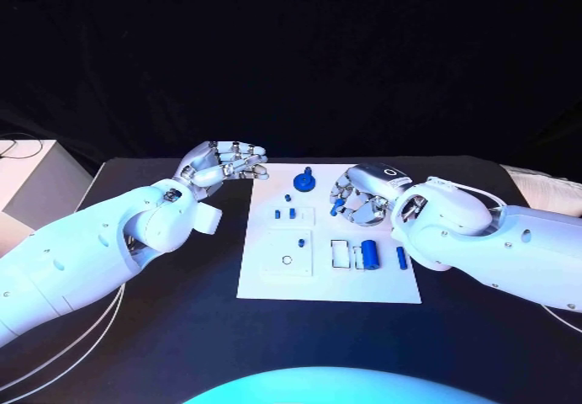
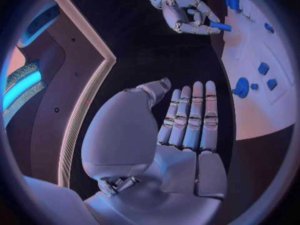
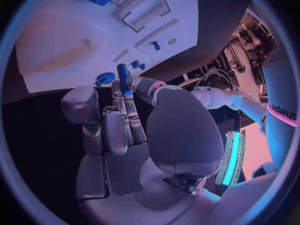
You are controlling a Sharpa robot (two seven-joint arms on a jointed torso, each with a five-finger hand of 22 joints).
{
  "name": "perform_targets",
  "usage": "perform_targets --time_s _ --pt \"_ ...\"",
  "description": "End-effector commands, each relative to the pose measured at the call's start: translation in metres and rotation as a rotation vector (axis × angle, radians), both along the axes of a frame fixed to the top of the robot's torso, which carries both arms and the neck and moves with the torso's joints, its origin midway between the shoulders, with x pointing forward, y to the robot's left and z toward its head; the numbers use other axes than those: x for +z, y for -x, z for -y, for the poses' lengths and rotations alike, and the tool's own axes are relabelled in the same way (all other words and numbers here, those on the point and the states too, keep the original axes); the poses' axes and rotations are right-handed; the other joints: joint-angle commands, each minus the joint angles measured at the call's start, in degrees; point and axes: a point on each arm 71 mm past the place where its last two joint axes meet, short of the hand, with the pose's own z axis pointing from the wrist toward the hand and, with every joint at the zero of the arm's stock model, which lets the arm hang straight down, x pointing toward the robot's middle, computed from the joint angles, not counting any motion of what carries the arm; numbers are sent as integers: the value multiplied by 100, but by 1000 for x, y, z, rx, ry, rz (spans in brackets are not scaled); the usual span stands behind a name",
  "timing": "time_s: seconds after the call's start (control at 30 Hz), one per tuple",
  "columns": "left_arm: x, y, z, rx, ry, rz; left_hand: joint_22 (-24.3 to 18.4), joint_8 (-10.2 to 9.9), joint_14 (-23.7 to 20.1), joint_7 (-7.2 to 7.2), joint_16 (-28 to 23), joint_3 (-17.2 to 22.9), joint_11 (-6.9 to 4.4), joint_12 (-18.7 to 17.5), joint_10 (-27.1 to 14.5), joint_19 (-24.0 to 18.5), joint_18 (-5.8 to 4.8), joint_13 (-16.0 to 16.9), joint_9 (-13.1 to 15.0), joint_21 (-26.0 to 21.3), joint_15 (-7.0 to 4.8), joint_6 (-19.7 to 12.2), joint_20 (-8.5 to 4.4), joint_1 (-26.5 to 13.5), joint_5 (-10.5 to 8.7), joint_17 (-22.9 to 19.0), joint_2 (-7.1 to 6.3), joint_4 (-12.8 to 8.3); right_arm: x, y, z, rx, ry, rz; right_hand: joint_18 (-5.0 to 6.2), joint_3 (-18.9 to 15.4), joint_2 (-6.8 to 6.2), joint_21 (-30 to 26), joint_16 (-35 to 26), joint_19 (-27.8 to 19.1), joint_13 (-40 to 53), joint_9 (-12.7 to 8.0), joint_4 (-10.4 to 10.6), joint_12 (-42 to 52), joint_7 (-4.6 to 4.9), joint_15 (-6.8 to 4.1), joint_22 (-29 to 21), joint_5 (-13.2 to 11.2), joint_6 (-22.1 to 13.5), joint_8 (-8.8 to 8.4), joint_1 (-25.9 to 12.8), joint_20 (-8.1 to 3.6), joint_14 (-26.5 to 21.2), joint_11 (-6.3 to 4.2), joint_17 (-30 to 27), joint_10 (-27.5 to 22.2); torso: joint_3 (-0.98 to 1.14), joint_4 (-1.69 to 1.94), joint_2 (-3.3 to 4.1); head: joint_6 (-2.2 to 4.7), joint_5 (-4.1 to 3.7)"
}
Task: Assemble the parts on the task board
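Holding a small blue peg [image 3: 123,78] pinched in its fingers [image 3: 128,115], right hand [image 1: 360,200] hovers above the task board [image 1: 327,282]; left hand [image 1: 228,162] empty, fingers extended, beside board. Next: seat peg in socket.

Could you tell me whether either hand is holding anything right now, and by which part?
The right hand pinches a slim blue part near its upper end, between fingertips. The left hand holds nothing.

lab: black-draped table [image 1: 182,337], cables [image 3: 215,75]
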Motion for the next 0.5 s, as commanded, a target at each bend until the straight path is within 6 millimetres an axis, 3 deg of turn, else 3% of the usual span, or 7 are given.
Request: perform_targets --time_s 0.03,0.3,0.5 --pt "0 1 3 -13 9 6 -5 -28 19 42 -29 -29 14 -38 -13 37 71 6 -7 -28 4 14 13 40 11 6 31 -7 -2 10 -19 59 -19 15 -3 40 154 22 21 186 5 34 -13 -14 -12 -39 5 18 32 34 125 -53 216 -158 3 213 5 0 7 2 35" --pt "-1 1 4 -17 13 4 -16 -25 27 41 -45 -28 13 -42 -7 49 72 8 -9 -40 3 27 13 44 11 21 44 -6 -19 34 -61 180 -21 28 -3 56 154 15 15 185 4 42 -27 -26 -9 -39 2 27 27 39 127 -54 214 -156 -7 216 -7 16 12 -14 92" --pt "-2 1 5 -18 14 3 -16 -25 27 41 -45 -28 13 -42 -7 49 72 8 -9 -40 3 27 13 44 11 21 44 -6 -30 45 -78 228 -21 24 -4 63 153 15 14 185 4 45 -33 -31 -8 -38 3 31 25 41 127 -54 213 -155 -11 216 -11 13 15 -40 117"
